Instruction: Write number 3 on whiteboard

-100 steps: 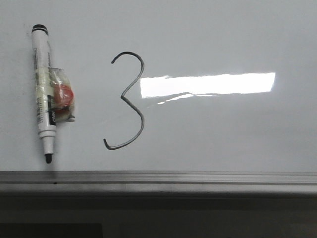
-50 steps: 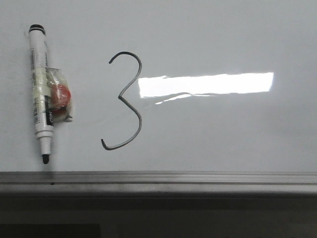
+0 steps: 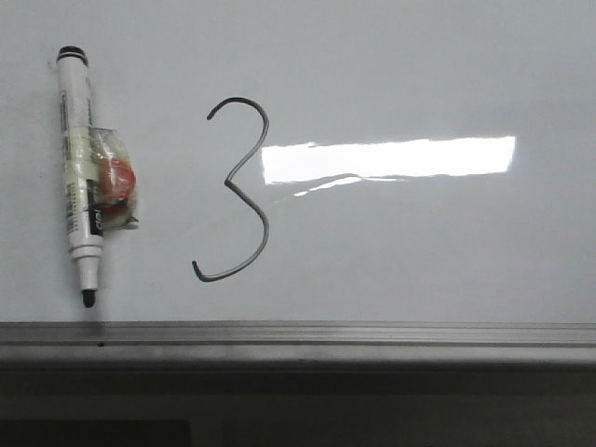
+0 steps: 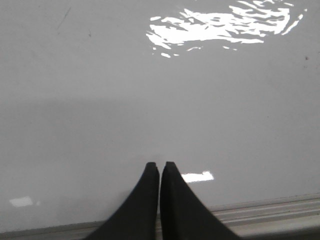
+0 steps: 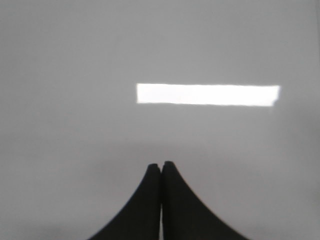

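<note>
A thin dark grey number 3 (image 3: 244, 191) is drawn on the glossy whiteboard (image 3: 419, 74), left of the bright rectangular light reflection (image 3: 386, 158). A white marker with black tip (image 3: 77, 172), wrapped in clear tape with a red piece, lies on the board left of the 3, tip toward the edge rail. Neither gripper shows in the front view. My left gripper (image 4: 160, 165) is shut and empty over bare board near the rail. My right gripper (image 5: 161, 164) is shut and empty over bare board below the reflection (image 5: 207, 94).
A grey metal edge rail (image 3: 298, 333) runs along the board's near edge, with dark space below it. The rail also shows in the left wrist view (image 4: 270, 215).
The front view has shifted slightly sideways and back; the marker and the 3 keep their places on the board. Nothing else has changed.
</note>
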Controlling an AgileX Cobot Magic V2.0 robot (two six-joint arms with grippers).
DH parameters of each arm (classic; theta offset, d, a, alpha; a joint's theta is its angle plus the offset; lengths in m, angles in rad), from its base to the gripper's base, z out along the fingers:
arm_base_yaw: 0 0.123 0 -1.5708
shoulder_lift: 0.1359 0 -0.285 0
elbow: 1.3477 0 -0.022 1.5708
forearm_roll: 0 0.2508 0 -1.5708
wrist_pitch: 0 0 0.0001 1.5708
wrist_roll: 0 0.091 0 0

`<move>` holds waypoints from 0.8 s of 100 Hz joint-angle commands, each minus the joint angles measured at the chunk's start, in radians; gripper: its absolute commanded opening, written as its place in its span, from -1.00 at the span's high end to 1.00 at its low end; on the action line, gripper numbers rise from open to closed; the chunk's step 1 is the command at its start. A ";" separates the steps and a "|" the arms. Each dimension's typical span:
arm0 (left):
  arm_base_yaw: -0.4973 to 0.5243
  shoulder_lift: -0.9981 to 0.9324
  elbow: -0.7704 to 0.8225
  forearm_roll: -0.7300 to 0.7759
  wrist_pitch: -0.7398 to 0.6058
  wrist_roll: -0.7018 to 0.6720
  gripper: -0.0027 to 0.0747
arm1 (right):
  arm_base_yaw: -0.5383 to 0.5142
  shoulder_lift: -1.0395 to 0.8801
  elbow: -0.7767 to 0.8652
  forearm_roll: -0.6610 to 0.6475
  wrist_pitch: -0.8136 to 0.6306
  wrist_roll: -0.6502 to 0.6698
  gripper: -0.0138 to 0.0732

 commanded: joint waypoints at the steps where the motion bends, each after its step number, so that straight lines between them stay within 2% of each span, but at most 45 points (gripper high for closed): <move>1: 0.005 -0.022 0.033 -0.008 -0.056 -0.009 0.98 | -0.075 -0.051 0.014 0.034 -0.089 0.000 0.81; 17: 0.005 -0.022 0.033 -0.008 -0.056 -0.009 0.98 | -0.102 -0.169 0.078 0.036 -0.010 0.000 0.81; 33: 0.005 -0.022 0.033 -0.008 -0.056 -0.009 0.98 | -0.102 -0.170 0.101 0.038 0.160 0.000 0.81; 54: 0.005 -0.022 0.033 -0.008 -0.056 -0.009 0.98 | -0.102 -0.170 0.101 0.040 0.307 0.000 0.81; 80: 0.005 -0.022 0.033 -0.008 -0.056 -0.009 0.98 | -0.102 -0.170 0.101 0.040 0.305 0.000 0.81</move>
